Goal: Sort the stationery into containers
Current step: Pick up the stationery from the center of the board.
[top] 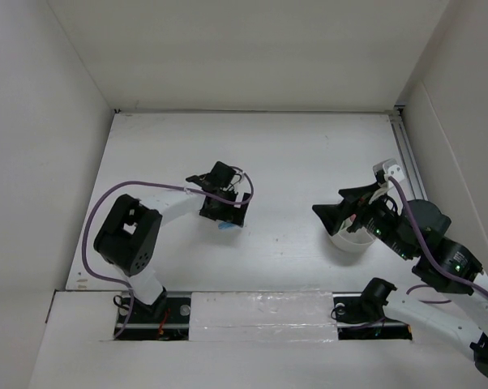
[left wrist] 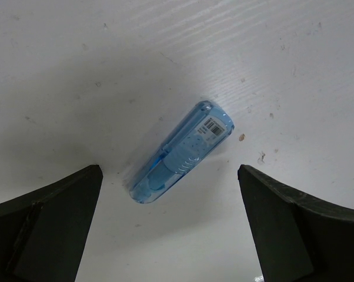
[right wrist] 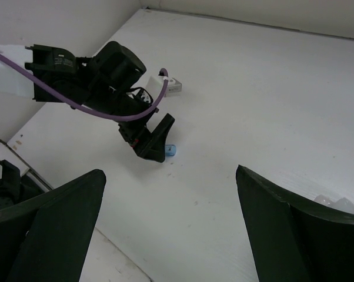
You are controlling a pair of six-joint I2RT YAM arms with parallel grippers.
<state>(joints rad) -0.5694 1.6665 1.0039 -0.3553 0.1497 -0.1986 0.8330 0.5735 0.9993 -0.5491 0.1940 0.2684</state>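
A stubby translucent blue marker point(left wrist: 180, 153) with a barcode label lies slanted on the white table. My left gripper point(left wrist: 169, 176) hangs just above it, open, one finger on each side of the marker and neither touching it. From above, the marker point(top: 226, 228) peeks out below the left gripper point(top: 222, 212). The white cup point(top: 351, 241) stands at the right, partly covered by my right gripper point(top: 335, 212), which is open and holds nothing. In the right wrist view the gripper point(right wrist: 170, 173) faces the distant marker point(right wrist: 172, 150), and a sliver of the cup's rim point(right wrist: 336, 204) shows at the lower right.
White walls enclose the table point(top: 293, 162) on three sides, with a metal rail point(top: 408, 154) along the right edge. A purple cable point(top: 147, 186) loops over the left arm. A taped strip point(top: 260, 312) runs along the near edge between the two arm bases.
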